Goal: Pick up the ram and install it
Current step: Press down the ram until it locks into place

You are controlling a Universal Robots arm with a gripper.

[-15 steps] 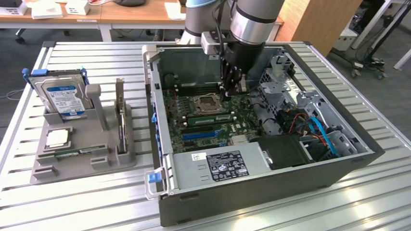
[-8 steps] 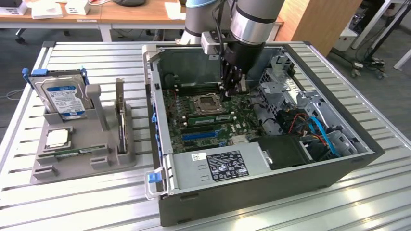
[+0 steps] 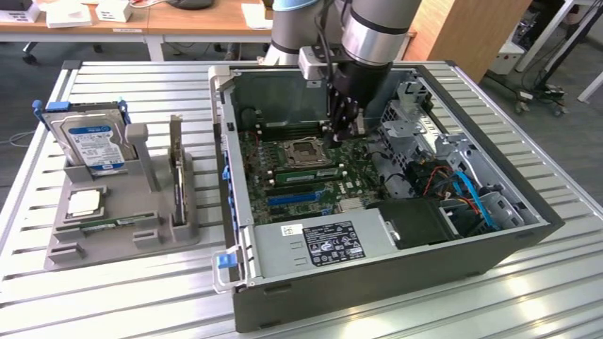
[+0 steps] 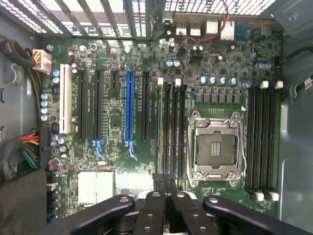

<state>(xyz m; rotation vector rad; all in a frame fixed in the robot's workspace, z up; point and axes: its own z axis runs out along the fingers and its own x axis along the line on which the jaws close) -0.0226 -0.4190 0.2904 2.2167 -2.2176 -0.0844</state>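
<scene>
Inside an open computer case (image 3: 377, 282) on a slatted table (image 3: 113, 296): pincer (image 3: 345, 134) closed tight, gripping nothing, poised above one end of the ram (image 3: 303, 174), standing in its slot just beside the processor socket (image 3: 306, 150). Seemingly the seating step; likely calling for straight, even downward pressure until latched.

Slatted table (image 3: 123, 296): open computer case (image 3: 377, 282), gray holder (image 3: 123, 244).
</scene>
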